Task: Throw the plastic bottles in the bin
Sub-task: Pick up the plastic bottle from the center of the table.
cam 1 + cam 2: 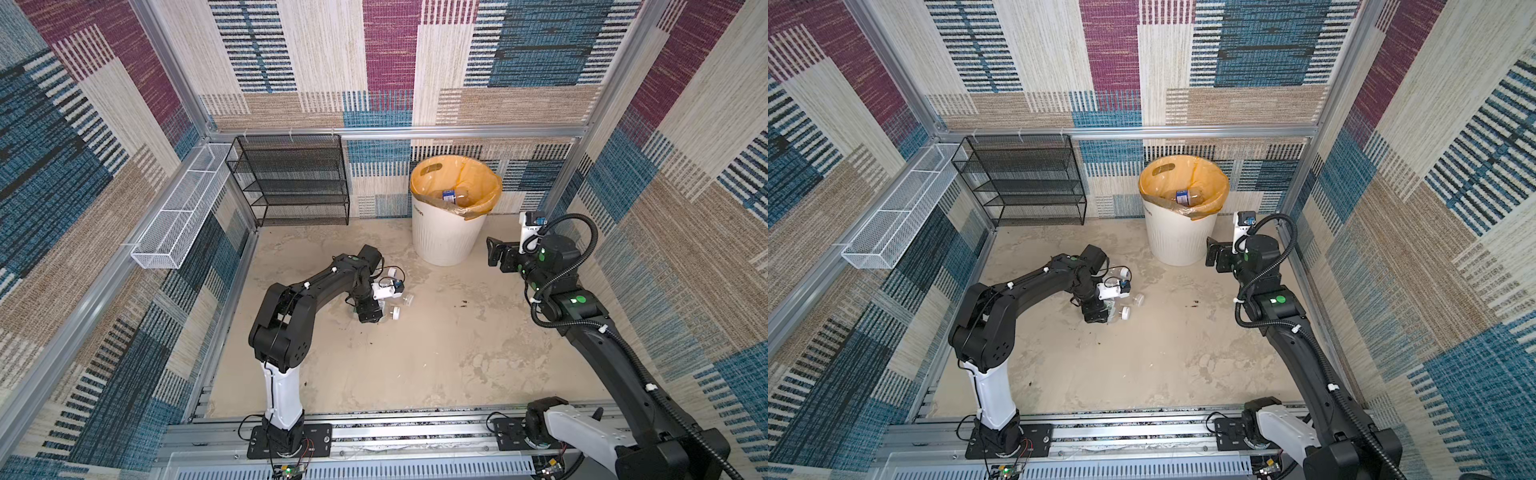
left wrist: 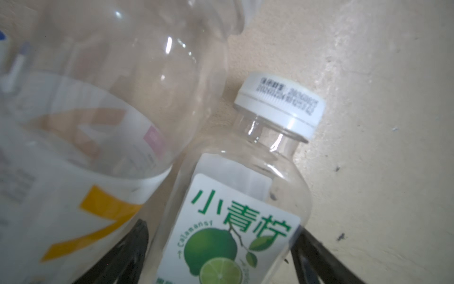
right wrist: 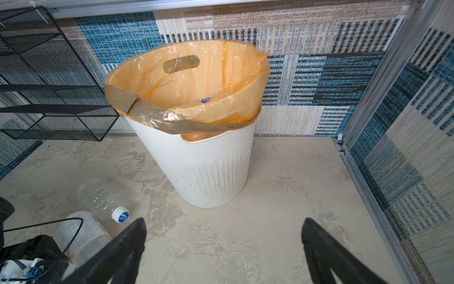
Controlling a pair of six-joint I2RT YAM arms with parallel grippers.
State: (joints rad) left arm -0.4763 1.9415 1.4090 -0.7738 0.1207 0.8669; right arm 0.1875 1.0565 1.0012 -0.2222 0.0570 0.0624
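**Clerk:** Item and location?

**Checker:** Small clear plastic lime-drink bottle (image 2: 235, 196) with a white ribbed screw cap (image 2: 280, 103). It lies on the beige floor (image 2: 380, 123) against a second clear bottle with a yellow-and-white label (image 2: 98, 123). Both are near the tall white ribbed bin with orange liner (image 1: 444, 237), not in it.

**Clerk:** Handling?

**Checker:** Judged empty: light, thin-walled, smooth, apt to roll or dent. Take it across the labelled body.

**Clerk:** Writing?

**Checker:** Green "小青柠", "Calamansi", and a lime picture. The cap code is unreadable.

**Clerk:** Claws?

**Checker:** Left gripper (image 2: 221, 226): spread, straddling that bottle, no squeeze evident. Right gripper (image 3: 224, 221): spread wide, empty, facing the bin.
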